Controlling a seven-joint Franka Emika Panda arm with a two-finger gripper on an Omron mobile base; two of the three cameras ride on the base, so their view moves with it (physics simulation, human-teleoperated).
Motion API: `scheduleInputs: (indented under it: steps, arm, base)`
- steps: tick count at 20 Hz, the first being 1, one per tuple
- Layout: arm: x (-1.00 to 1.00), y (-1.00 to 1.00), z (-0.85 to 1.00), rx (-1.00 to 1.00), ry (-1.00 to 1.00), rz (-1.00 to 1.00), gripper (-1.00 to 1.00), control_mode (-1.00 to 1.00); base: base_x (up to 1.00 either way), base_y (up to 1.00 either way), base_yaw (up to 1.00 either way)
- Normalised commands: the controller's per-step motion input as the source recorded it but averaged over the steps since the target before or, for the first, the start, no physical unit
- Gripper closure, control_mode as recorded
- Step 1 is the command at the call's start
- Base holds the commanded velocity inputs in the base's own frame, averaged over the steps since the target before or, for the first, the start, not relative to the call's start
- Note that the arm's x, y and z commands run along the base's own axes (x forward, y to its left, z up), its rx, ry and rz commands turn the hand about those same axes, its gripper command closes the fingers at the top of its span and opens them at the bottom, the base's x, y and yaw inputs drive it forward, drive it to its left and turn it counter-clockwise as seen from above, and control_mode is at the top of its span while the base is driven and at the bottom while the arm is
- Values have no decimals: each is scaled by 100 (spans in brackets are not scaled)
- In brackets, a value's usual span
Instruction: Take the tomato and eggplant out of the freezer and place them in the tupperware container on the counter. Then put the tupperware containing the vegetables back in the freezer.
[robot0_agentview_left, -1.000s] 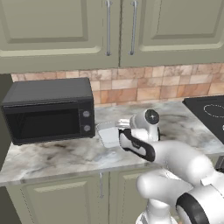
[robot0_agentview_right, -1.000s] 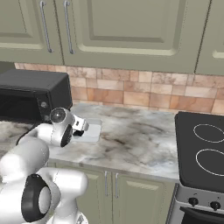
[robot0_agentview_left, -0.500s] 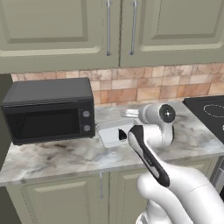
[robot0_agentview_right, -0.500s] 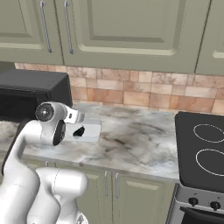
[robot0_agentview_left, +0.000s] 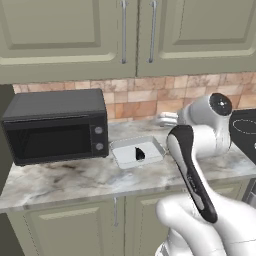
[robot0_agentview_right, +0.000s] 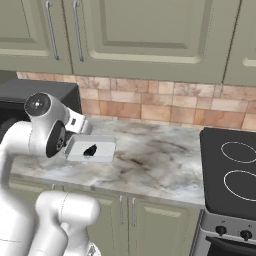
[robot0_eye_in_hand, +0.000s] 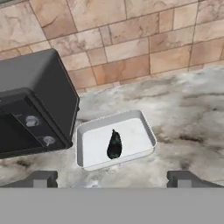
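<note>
Hovering above tupperware container (robot0_eye_in_hand: 89, 151), jaws wide, eggplant (robot0_eye_in_hand: 114, 145) inside

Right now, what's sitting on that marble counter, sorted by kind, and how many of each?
Microwave: 1
Tray: 1
Eggplant, lying in the tray: 1
Total: 3

The counter (robot0_agentview_left: 75, 177) carried a microwave (robot0_agentview_left: 55, 125). The tupperware container (robot0_agentview_left: 120, 154) lay just beside it, at its 3 o'clock.
</note>
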Motion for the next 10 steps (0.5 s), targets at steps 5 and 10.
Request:
scheduleInputs:
  steps: [5, 10]
  arm:
    - [-72, -19, 35, 1, 32, 0, -100, -100]
    - [-57, -25, 5, 1, 28, 0, -100, -100]
  base:
    - [0, 0, 0]
    - [0, 0, 0]
